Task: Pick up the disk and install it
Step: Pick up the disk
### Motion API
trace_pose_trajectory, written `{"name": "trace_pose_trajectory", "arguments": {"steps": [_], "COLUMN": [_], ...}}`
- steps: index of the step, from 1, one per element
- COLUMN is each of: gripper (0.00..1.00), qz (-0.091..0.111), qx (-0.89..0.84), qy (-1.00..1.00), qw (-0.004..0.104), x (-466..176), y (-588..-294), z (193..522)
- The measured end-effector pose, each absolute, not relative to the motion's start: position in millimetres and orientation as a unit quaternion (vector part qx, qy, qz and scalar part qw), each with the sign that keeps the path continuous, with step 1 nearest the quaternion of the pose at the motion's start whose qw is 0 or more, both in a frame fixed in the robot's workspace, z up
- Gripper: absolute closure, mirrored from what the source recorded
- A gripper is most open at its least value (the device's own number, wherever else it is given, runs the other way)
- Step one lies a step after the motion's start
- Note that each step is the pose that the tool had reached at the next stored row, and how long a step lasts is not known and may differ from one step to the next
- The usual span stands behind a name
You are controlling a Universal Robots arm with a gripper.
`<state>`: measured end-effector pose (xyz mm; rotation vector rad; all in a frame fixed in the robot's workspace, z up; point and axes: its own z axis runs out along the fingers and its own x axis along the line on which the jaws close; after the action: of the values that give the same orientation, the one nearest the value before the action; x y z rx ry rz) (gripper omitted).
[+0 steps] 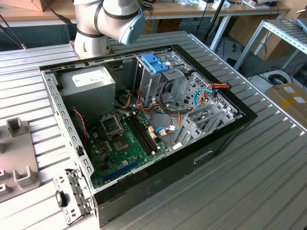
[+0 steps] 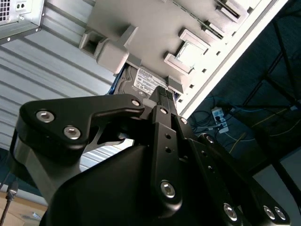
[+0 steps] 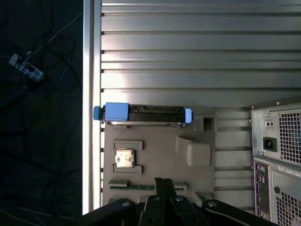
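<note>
The disk stands on its edge in a slot at one end of a grey fixture plate, with its blue carrier showing at both ends. In the second wrist view the disk's white label shows just beyond my fingertips. My gripper hangs above the fixture plate, a short way from the disk, with its black fingers shut together and nothing between them. In the exterior view, the open computer case lies on the table with the arm's base behind it.
A small silver chip sits in a pocket of the fixture plate. The case's rear panel stands close beside the plate. The ribbed table ends at an edge near the disk. Inside the case are a metal drive cage with a blue bracket and a grey power supply.
</note>
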<state>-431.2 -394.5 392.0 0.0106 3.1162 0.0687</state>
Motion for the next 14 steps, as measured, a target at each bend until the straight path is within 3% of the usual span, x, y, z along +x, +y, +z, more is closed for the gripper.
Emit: {"name": "trace_pose_trajectory", "arguments": {"steps": [14], "gripper": [0.90], "qz": [0.022], "qx": [-0.031], "qy": [0.999], "qw": [0.012], "x": [-431.2], "y": [-394.5], "z": [392.0]}}
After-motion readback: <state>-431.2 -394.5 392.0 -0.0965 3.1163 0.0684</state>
